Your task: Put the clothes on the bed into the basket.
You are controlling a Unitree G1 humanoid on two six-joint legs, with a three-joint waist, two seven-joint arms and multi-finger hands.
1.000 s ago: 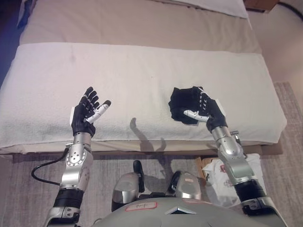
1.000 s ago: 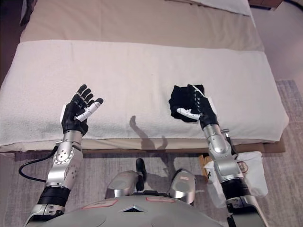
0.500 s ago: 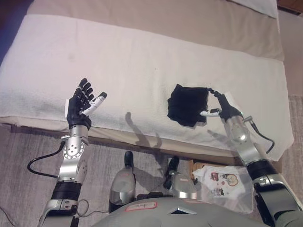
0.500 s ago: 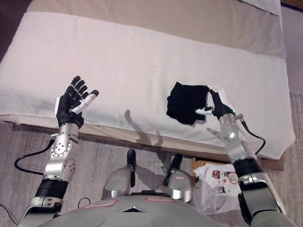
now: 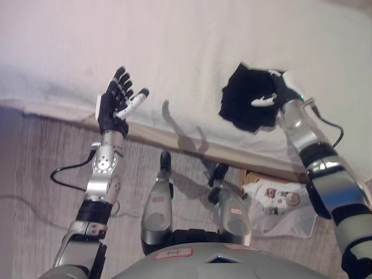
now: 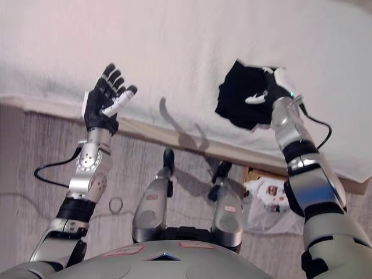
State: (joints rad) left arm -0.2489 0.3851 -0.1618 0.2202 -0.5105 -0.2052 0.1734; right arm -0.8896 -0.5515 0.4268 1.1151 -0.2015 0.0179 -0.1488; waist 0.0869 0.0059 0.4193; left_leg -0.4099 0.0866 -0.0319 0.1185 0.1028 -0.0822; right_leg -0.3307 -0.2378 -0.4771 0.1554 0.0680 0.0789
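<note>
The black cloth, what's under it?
The black cloth lies on the bed's white blanket, the right hand on its edge. Anything beneath stays hidden.

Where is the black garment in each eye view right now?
Left eye view: black garment right of centre, upper half, on the white bed cover.
Right eye view: garment right of centre, upper half.
Shared landmark: the right hand at its right edge.

Black garment (image 5: 245, 104), white bed cover (image 5: 174, 46), grey-beige rug (image 5: 35, 174)
</note>
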